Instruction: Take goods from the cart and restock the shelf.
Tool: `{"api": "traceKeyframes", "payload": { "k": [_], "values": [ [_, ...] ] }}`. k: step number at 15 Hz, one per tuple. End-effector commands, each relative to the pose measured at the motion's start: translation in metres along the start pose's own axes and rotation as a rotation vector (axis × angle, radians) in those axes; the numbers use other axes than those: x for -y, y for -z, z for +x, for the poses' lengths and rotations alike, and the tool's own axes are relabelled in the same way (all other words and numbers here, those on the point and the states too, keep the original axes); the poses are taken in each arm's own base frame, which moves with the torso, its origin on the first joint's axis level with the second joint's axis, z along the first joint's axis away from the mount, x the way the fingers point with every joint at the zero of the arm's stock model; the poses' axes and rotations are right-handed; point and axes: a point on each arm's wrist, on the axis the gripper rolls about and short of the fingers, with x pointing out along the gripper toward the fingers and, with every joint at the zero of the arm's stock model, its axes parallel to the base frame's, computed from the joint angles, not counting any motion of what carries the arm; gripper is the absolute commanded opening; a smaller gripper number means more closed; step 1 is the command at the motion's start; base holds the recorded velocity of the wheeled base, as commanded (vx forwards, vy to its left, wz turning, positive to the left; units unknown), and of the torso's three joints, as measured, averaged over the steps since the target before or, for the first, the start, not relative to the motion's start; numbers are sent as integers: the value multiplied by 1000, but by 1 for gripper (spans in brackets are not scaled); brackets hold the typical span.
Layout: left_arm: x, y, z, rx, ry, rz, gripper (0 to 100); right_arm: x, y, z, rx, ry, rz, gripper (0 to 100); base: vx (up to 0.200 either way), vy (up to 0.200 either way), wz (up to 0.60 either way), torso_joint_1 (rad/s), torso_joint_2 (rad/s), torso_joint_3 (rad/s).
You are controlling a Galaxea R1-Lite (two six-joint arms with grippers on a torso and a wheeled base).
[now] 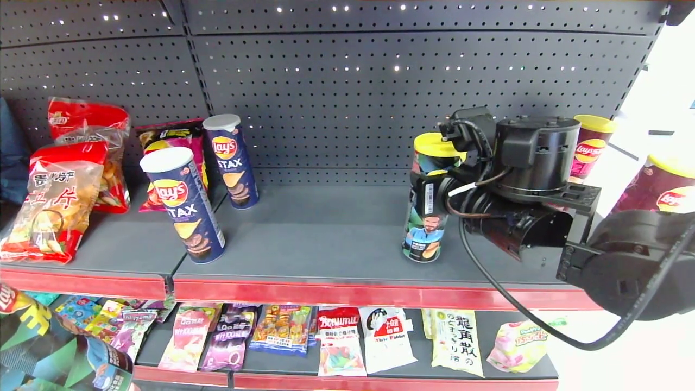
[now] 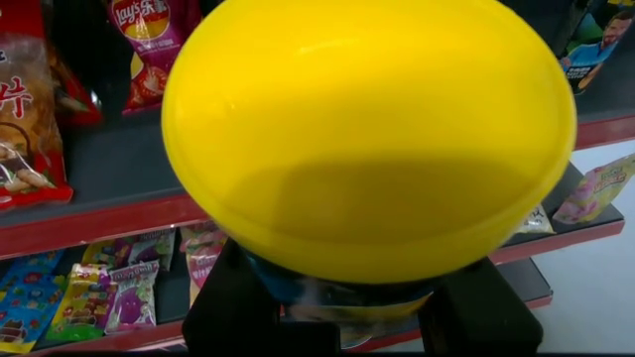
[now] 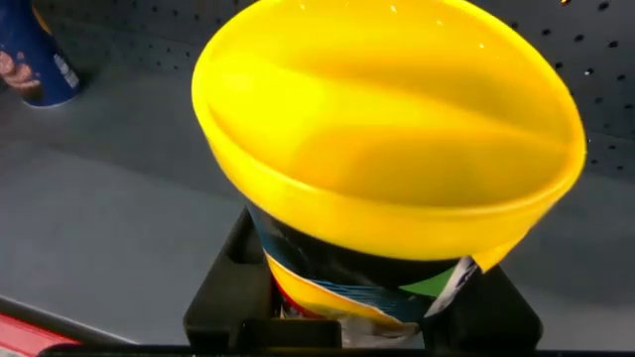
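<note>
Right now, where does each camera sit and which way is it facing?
Head view: on the head, facing the grey metal shelf; right gripper clasps a standing yellow-lidded cardboard tube.
Left wrist view: on that wrist, looking onto a second yellow-lidded tube in the left gripper.
Right wrist view: on that wrist, looking onto the standing tube between its fingers; the head view shares it.

Yellow-lidded can (image 1: pixel 428 202) upright on shelf (image 1: pixel 326 233), right side; second can (image 1: pixel 59 347) low left, seemingly tilted
</note>
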Motion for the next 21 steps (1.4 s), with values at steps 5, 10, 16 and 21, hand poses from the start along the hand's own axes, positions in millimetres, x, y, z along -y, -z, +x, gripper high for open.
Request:
{"api": "traceKeyframes", "payload": {
  "k": [5,10,16,21],
  "values": [
    [0,0,0,-2,1,0,0,-8,12,4,-33,-17,-22,0,0,0,0,0,0,0],
    [0,0,0,0,-1,0,0,-11,25,10,-42,-25,-27,0,0,0,0,0,0,0],
    [0,1,0,-3,-1,-2,0,-11,26,2,-40,-57,-29,0,0,0,0,0,0,0],
    [0,2,0,-3,-1,-2,0,-14,24,-4,-33,-71,-30,0,0,0,0,0,0,0]
  ]
}}
